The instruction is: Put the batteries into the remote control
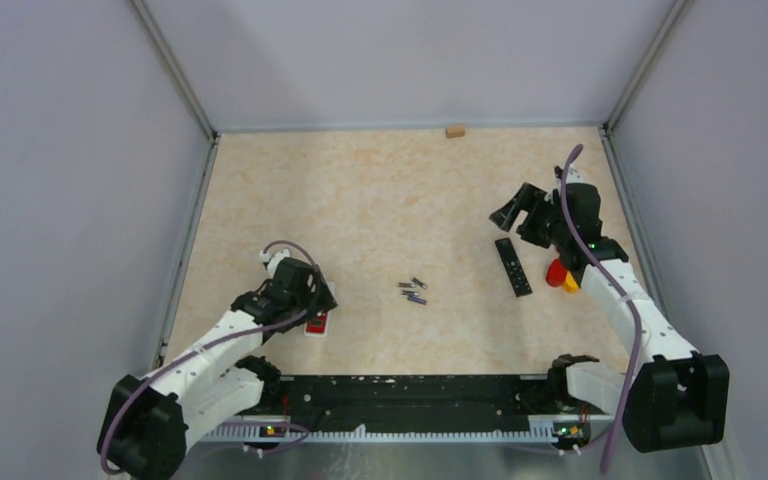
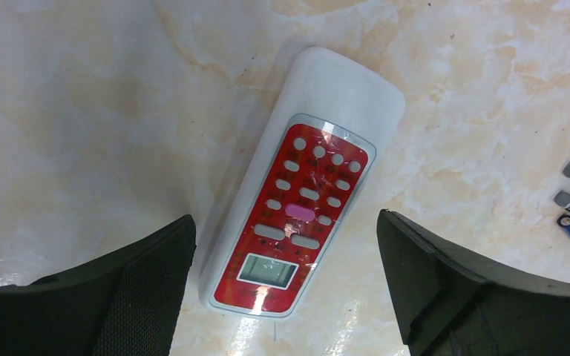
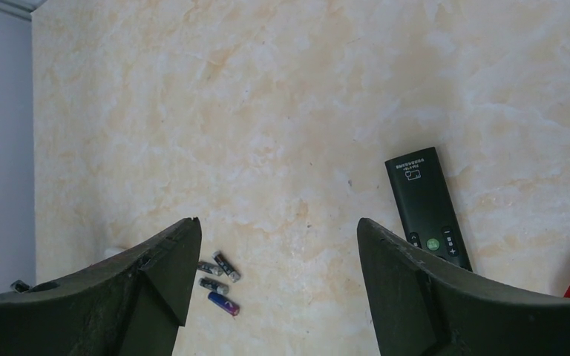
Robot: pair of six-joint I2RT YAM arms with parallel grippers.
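Task barely begun, nothing loaded. The batteries (image 1: 413, 291) lie loose in a small cluster mid-surface, between the two arms. They are slim dark-grey cylinders with silvery ends, one purplish; looks like four. The white-and-red remote (image 2: 297, 193) lies near-left, button face up, back hidden. The black remote (image 3: 427, 204) lies to the right, also face up; can't tell which one is meant. Left tool (image 2: 286, 222) is released, fingers spread either side of the white-and-red remote, seemingly not touching it. Right tool (image 3: 274, 222) is released too and empty, raised over the surface (image 1: 380, 200) just far of the black remote. Still left, probably: flip a remote, open its back, insert the batteries.
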